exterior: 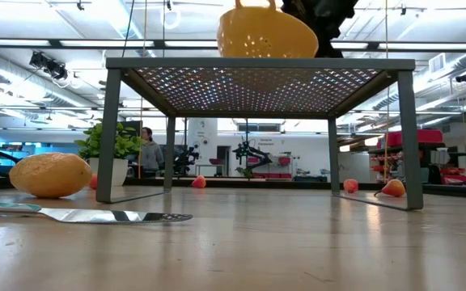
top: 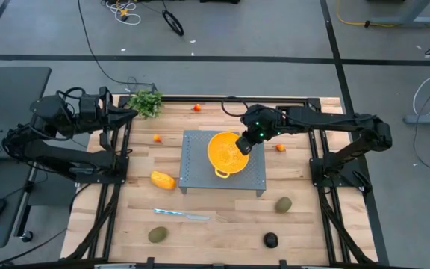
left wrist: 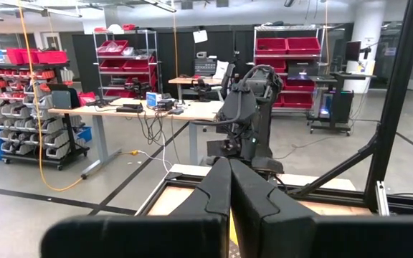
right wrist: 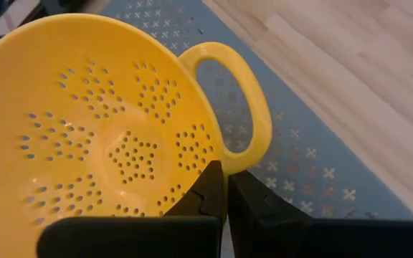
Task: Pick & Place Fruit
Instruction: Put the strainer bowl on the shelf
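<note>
The table (top: 222,224) is pale, matt wood planks. The stand (top: 200,175) is grey perforated metal. The colander (right wrist: 84,136) is smooth, glossy yellow plastic. The knife (exterior: 112,216) has a shiny metal blade. The oblong fruit (exterior: 51,175) looks matt and finely rough.

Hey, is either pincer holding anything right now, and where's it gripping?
The yellow colander is held. The right pincer is shut on the yellow colander's rim; the left pincer is shut, empty, off the table's left edge.
</note>
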Robot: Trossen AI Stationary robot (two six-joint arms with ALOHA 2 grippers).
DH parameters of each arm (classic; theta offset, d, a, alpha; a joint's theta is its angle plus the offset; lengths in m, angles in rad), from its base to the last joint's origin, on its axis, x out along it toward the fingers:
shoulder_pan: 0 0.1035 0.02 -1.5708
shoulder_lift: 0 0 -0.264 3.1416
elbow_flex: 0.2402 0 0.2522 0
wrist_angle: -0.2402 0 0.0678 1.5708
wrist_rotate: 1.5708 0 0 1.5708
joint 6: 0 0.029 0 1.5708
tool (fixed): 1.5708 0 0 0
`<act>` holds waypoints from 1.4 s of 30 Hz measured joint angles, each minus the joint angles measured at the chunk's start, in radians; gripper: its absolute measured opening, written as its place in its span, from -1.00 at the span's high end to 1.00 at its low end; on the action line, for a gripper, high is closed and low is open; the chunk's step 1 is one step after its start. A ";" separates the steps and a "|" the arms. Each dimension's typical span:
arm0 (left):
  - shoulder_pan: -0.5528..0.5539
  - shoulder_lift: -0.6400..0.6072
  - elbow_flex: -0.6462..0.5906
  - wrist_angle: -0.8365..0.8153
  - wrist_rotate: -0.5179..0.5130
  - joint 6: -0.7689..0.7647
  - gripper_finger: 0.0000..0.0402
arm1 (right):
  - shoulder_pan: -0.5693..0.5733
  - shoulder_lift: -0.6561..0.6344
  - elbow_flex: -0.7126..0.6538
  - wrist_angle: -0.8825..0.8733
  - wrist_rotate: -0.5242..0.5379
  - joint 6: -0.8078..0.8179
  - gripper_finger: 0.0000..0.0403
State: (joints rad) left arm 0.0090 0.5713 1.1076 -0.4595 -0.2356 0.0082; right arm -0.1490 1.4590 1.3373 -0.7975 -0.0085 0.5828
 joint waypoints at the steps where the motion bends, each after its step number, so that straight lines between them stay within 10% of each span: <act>1: 0.000 0.000 0.000 0.000 0.000 0.000 0.98 | 0.000 0.000 0.000 0.000 0.000 -0.009 0.97; 42: 0.000 -0.001 0.000 0.001 -0.015 0.000 0.97 | 0.001 0.001 0.000 -0.004 -0.074 -0.059 0.88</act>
State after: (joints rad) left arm 0.0092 0.5701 1.1076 -0.4583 -0.2508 0.0078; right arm -0.1481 1.4601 1.3369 -0.8016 -0.0823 0.5238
